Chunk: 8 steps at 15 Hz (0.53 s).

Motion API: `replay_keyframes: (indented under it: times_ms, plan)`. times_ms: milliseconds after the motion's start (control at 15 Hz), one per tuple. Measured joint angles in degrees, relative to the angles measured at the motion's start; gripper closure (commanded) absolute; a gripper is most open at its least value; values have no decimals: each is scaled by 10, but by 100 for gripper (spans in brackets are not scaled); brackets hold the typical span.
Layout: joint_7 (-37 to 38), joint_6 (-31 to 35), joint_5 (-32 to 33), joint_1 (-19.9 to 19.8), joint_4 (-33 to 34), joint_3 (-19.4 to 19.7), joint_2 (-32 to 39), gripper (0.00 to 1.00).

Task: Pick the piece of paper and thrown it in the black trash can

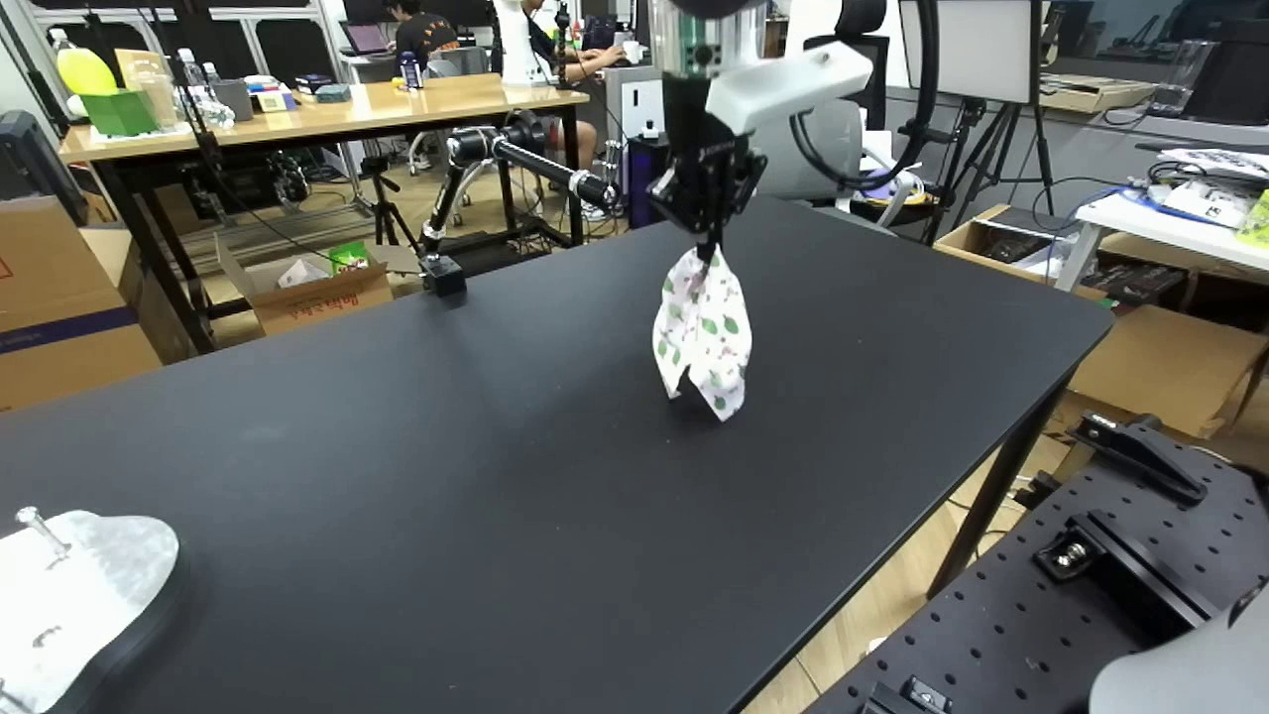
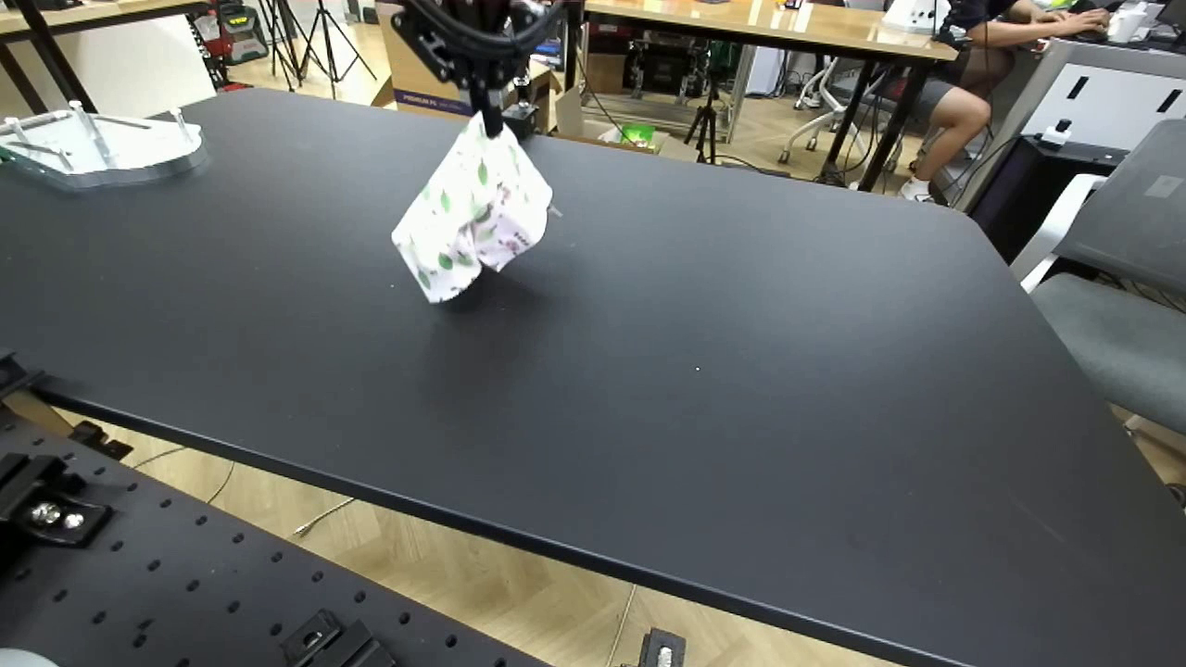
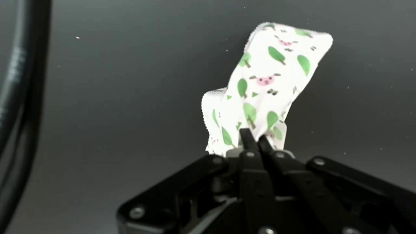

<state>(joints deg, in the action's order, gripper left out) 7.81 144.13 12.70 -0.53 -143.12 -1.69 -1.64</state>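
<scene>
My arm (image 1: 709, 40): cut off by the top edge in both exterior views. Wrist view: pinched part of the paper (image 3: 260, 94) hidden by my end effector (image 3: 254, 135); lettering (image 3: 17, 63) on the cable (image 3: 34, 29) too blurred to read. White slab with pegs (image 1: 119, 555) cropped at left, both exterior views. Specks (image 3: 77, 37) on table (image 3: 97, 97) too small to identify.

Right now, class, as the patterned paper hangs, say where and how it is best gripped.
Probably by the gathered top of the patterned paper, from above, where the hand pinches it: below, it hangs loose and spreads, likely harder to hold.
</scene>
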Motion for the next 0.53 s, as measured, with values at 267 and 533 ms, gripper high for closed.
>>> replay_keyframes:
  times_ms: [267,533]
  plan:
    - [100,-108,45,-4,31,-5,-96,99]
    - [179,-202,69,-15,96,-32,-148,99]
